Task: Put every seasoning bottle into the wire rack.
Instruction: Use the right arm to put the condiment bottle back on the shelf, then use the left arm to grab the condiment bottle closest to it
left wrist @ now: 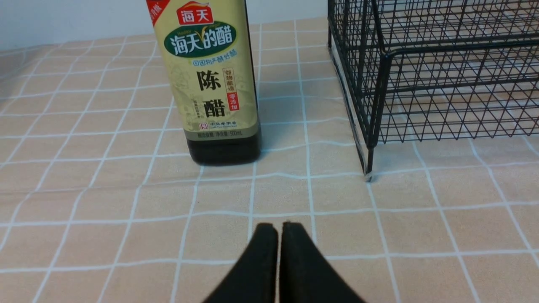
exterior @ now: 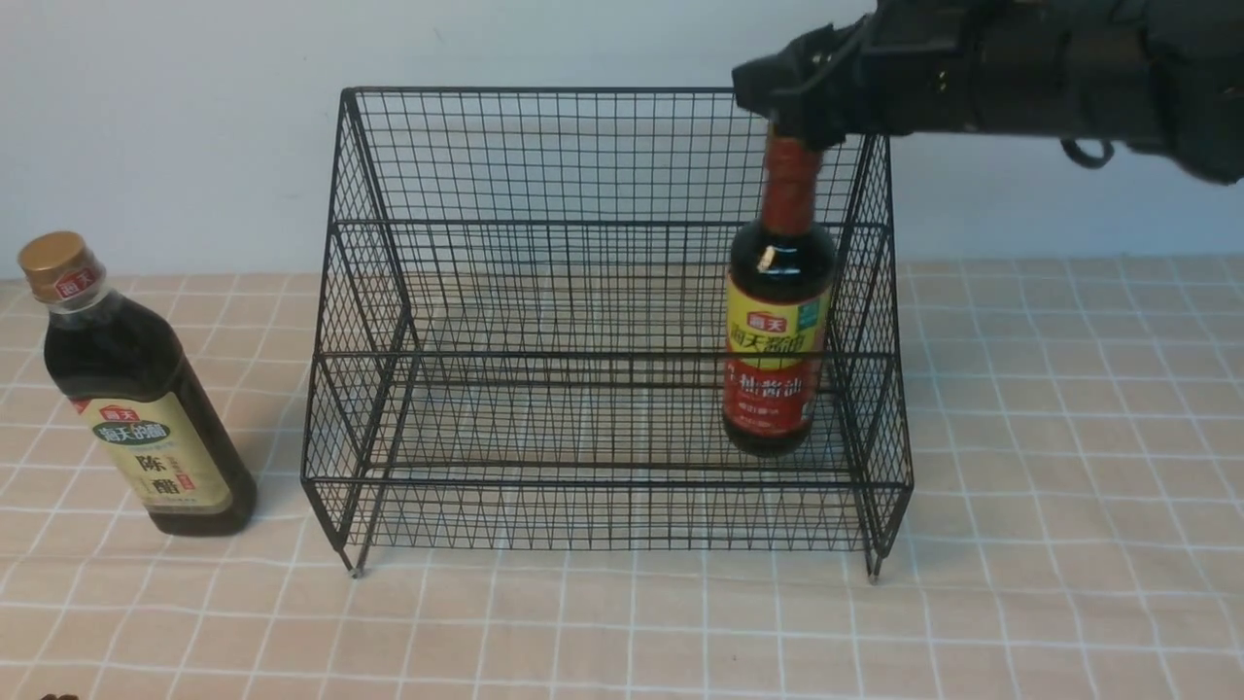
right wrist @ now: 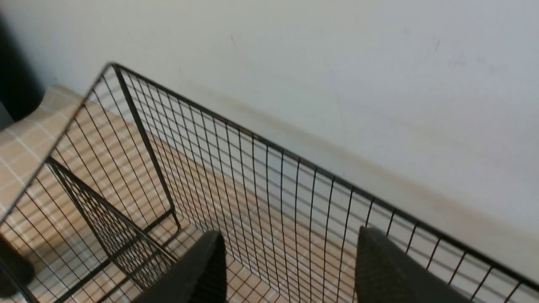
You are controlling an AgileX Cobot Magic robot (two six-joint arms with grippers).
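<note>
The red-capped seasoning bottle (exterior: 777,340) stands upright on the lower tier of the black wire rack (exterior: 603,224), against its right side. My right gripper (exterior: 789,115) hovers at the bottle's cap and hides it in the front view. In the right wrist view the right gripper (right wrist: 288,235) is open, with only the wire rack (right wrist: 252,168) showing between its fingers. The gold-capped seasoning bottle (exterior: 136,408) stands on the table left of the rack. My left gripper (left wrist: 276,227) is shut and empty, low over the table, a short way from that bottle (left wrist: 210,84) and the wire rack (left wrist: 421,50).
A checked beige tablecloth (exterior: 1069,437) covers the table, and a pale wall (exterior: 194,117) rises close behind the rack. The rack's front left foot (left wrist: 369,168) stands on the cloth near the gold-capped bottle.
</note>
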